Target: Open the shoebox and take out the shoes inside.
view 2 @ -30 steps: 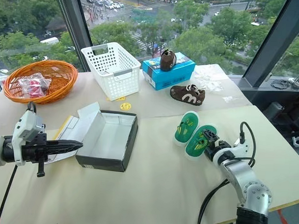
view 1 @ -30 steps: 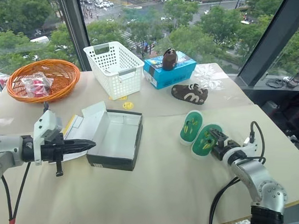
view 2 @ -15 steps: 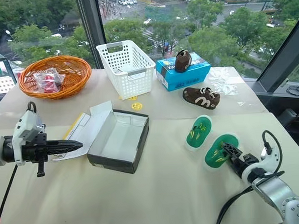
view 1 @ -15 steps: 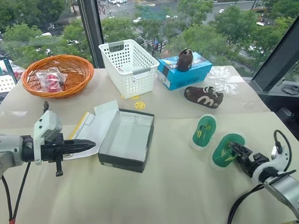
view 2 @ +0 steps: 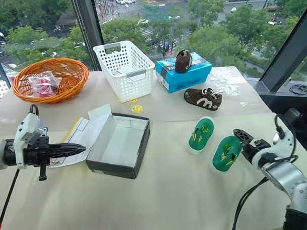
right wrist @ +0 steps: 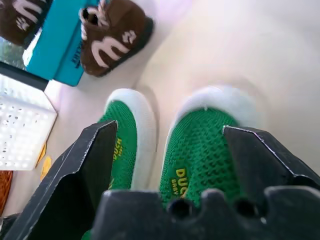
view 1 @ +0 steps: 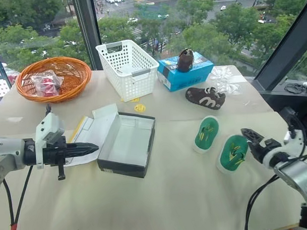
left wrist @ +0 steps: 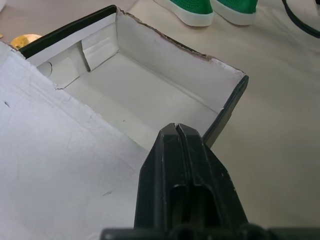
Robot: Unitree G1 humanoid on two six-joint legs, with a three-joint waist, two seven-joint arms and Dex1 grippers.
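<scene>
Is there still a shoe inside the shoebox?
No, the open shoebox shows only its bare white inside, and both green shoes lie on the table beside it.

The work surface is a beige table point(view 1: 181, 196) with a rounded far corner, positioned directly against floor-level glazing. Dark window mullions point(view 1: 82, 26) divide the panes, one at left and one slanting at right. Beyond the glass: daylight, dense green treetops point(view 1: 211, 41), a street with parked cars.
</scene>
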